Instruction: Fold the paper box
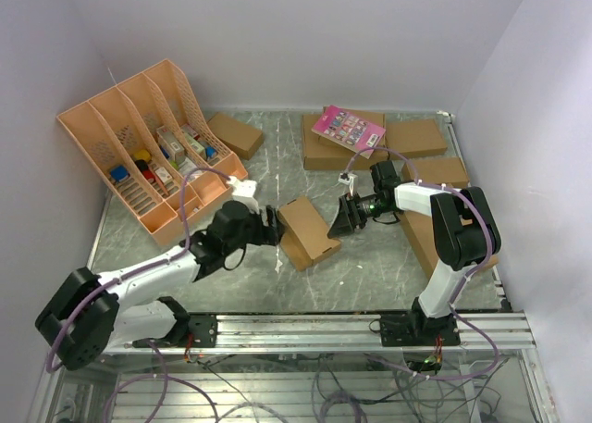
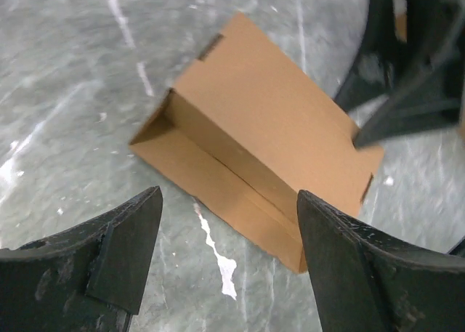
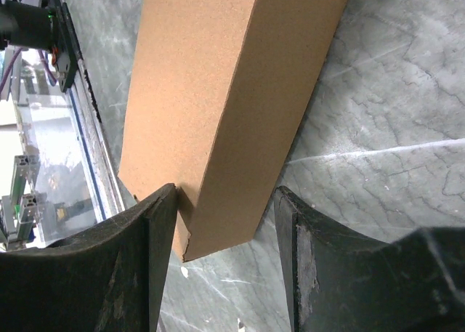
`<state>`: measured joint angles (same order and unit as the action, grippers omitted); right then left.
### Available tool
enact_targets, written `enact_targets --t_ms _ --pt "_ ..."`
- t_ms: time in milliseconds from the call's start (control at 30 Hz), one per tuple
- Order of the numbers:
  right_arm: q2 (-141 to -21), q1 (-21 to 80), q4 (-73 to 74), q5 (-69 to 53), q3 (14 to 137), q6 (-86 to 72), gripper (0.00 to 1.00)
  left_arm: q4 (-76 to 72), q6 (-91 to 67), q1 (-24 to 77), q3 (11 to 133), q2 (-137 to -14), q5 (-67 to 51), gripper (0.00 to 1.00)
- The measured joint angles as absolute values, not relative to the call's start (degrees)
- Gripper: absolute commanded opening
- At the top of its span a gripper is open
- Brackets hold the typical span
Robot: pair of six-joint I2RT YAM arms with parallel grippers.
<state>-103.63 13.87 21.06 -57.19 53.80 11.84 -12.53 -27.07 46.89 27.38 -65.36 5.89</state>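
Your left fingers [image 2: 120, 248] are spread wide and hold nothing. They hang just short of the paper box [image 2: 269, 121], with bare surface [image 2: 65, 70] between. They face the box's open long side, so you look straight into the trough and can see the inner wall and floor crease. My read: a sensible standoff for coming in to push or tuck.

Your right fingers [image 3: 116, 259] straddle the opposite end of the box. One finger touches the cardboard at the corner. The other looks just off it, with a sliver of surface showing between. So they're parted around the end, not clamped, as far as I can tell. Looks like a brace, to stop the box sliding when the left side pushes.

The box lies mid-surface between the two arms, angled. It's a half-formed oblong shell with a flat top panel, notches at two corners and one long side not closed. Fold is partway, by my judgement.

Further out, the orange rack [image 1: 139, 145] sits back left and other brown boxes [image 1: 416, 138] along the back and right, all well apart from the work.

Risk: if you push while the right side is loose, the shell may skate or collapse. Firm up the right first.
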Motion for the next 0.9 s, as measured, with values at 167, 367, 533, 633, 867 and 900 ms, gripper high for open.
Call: enact_targets --t_ms 167,367,533,633,867,900 --pt "-103.63 13.89 21.12 -57.17 53.84 11.88 0.54 -12.40 -38.44 37.54 26.04 -64.71 0.67 0.93" --pt "-103.63 13.96 21.28 -57.12 53.95 12.03 0.54 -19.86 -49.06 33.34 19.70 -68.14 -4.14 0.99" --pt "-103.66 14.06 21.32 -57.04 54.00 12.08 0.54 -29.34 -54.24 33.15 16.97 -75.31 -5.26 1.00" --pt "-103.66 14.22 21.32 -57.01 54.00 12.10 0.54 -35.77 -56.64 33.15 15.70 -78.85 -5.41 1.00" --pt "-103.72 14.50 21.56 -56.99 54.19 12.32 0.54 -46.24 -60.27 33.15 15.49 -85.10 -5.39 1.00" --pt "-103.77 14.59 21.65 -56.97 54.28 12.43 0.54 -47.16 -60.66 33.15 15.55 -86.19 -5.39 1.00"
